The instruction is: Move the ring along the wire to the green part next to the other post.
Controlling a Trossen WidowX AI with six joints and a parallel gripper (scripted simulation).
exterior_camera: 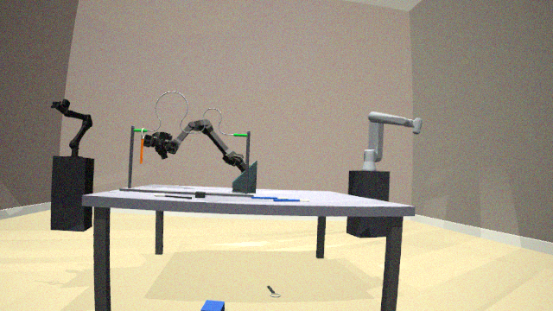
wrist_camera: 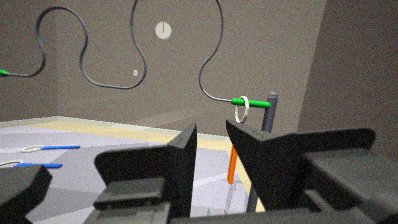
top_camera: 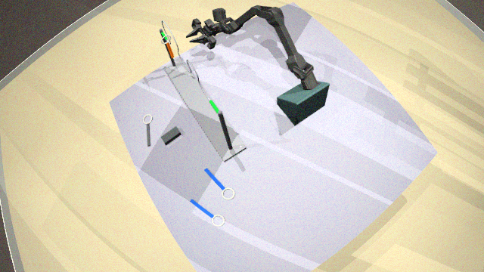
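The wire [top_camera: 198,78] [exterior_camera: 172,92] [wrist_camera: 84,30] looks like smooth metal with a faint sheen. The claw [top_camera: 190,38] [exterior_camera: 145,141] [wrist_camera: 211,124] resembles matt black plastic, and the worktop [top_camera: 302,170] [exterior_camera: 248,210] seems smooth and matt.

The arm arched up and out from its base, forearm sloping down to the gripper [top_camera: 188,38] [exterior_camera: 145,141] [wrist_camera: 211,125], whose fingers stood partly open with nothing between them.
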